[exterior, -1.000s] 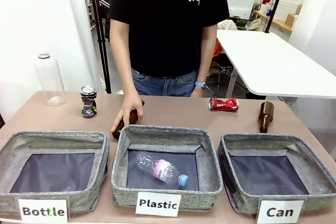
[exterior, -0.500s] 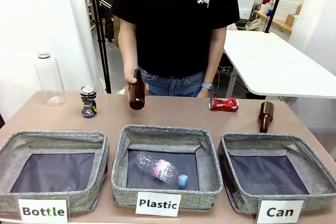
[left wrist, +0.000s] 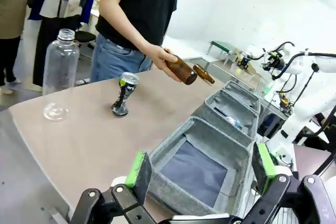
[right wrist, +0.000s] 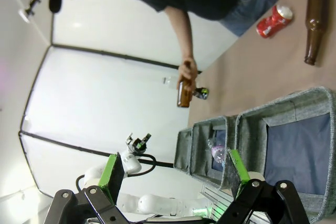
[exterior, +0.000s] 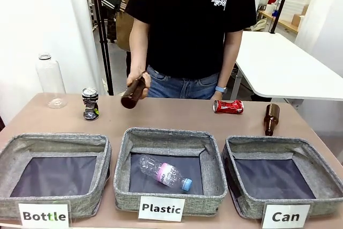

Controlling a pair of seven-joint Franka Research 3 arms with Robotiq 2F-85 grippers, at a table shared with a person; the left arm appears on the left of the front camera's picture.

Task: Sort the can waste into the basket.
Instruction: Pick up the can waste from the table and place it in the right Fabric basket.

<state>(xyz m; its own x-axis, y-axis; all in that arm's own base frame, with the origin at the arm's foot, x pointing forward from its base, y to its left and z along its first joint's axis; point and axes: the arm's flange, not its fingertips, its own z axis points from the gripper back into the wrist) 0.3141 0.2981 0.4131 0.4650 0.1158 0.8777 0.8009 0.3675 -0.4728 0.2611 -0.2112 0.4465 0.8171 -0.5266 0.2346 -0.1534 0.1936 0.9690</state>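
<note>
Only a brown bottle (exterior: 133, 93) was lifted off the desk (exterior: 177, 116) by the person, while the red can (exterior: 228, 106) and black-and-silver can (exterior: 90, 103) were left on it, outside the empty basket (exterior: 268, 142) — left pincer (left wrist: 200, 166) and right pincer (right wrist: 173, 169) were held wide open, unladen.

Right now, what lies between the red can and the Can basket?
Only bare tabletop, as the front view shows, from the red can to the Can basket.
</note>
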